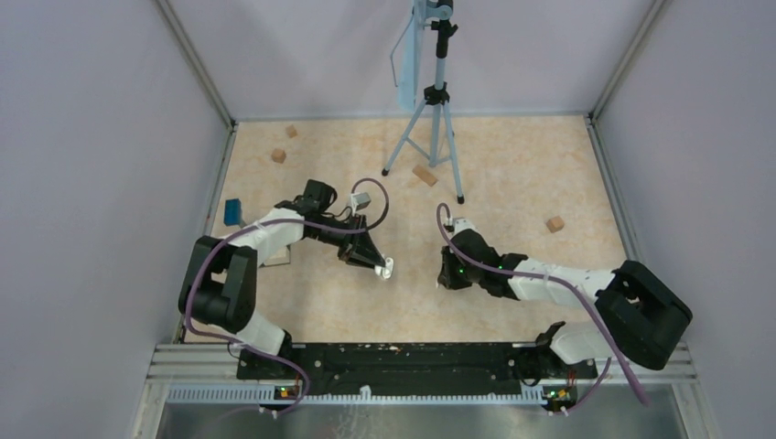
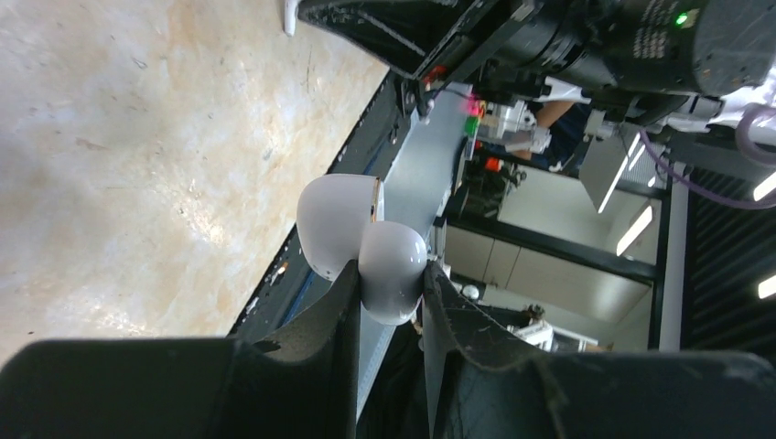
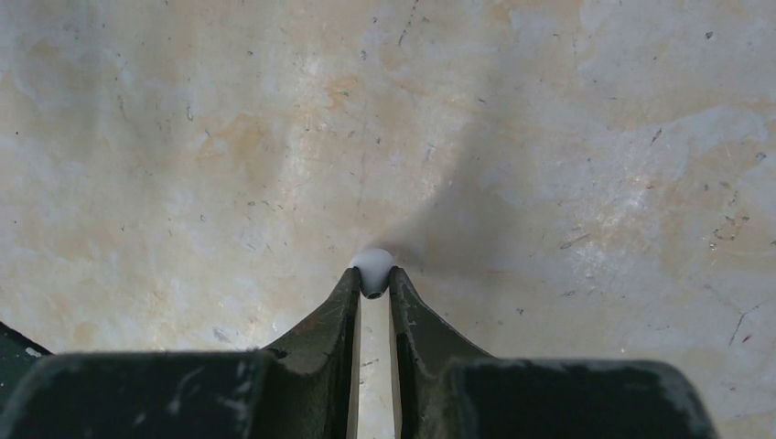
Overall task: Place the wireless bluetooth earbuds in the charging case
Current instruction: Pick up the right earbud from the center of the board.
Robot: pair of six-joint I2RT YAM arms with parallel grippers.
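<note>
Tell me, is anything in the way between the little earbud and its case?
Nothing visible is. The right gripper pinches the earbud, the left gripper holds the open charging case, and the top view shows only bare table between the two.

White shells over black joints on the left arm (image 1: pixel 265 233) and right arm (image 1: pixel 558 279); purple cable (image 1: pixel 385 201) loops behind the left gripper (image 1: pixel 384 268); fingers (image 3: pixel 329 320) matte black, tapered, scuffed.

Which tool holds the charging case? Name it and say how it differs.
The left tool, shut on the white charging case; the right tool pinches only a tiny white earbud.
</note>
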